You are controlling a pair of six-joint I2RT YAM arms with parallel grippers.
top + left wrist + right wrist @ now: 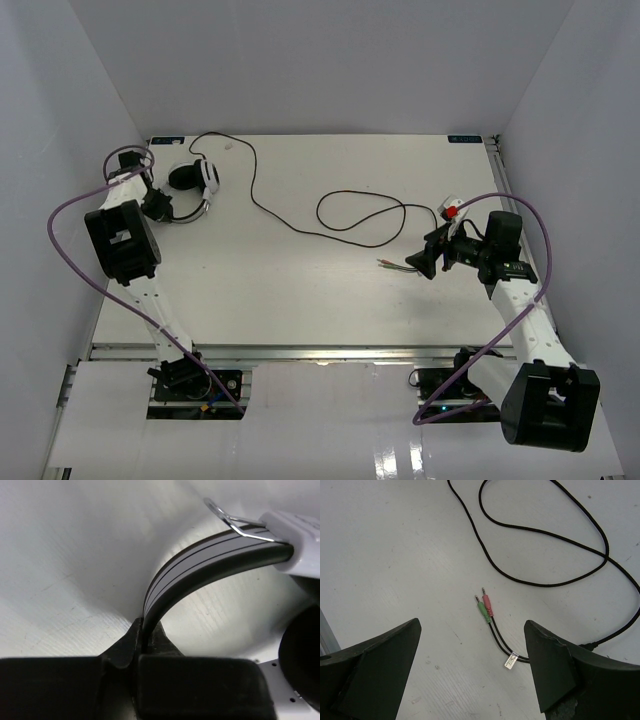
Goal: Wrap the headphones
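in the top view the headphones (208, 180) lie at the far left corner of the bench (300, 310). the left gripper (152, 200) is at them, and the cord (300, 215) trails right in loose loops toward the right gripper (428, 262). the cord lies slack and unwound, so the wrapping looks barely begun. a hard pull from the right could draw the loops into a knot or tug the headset against the left hold.

in the left wrist view the left gripper is closed on the headband (200, 560), pinching the thin band edge-on. a black ear cup (305, 655) sits just to the right. the hold is narrow and on a smooth, curved strip, so a sideways tug through the cord could twist the band or slide it out.

in the right wrist view the right gripper is open, fingers wide apart and holding nothing. the green and pink plugs (485, 609) lie on the bench ahead, between the fingers. a small white tag (511, 661) sits on their thin twin leads. the leads lie flat, so a closing pinch may skim over them or catch only one. the nearby loop could also be caught along with them.
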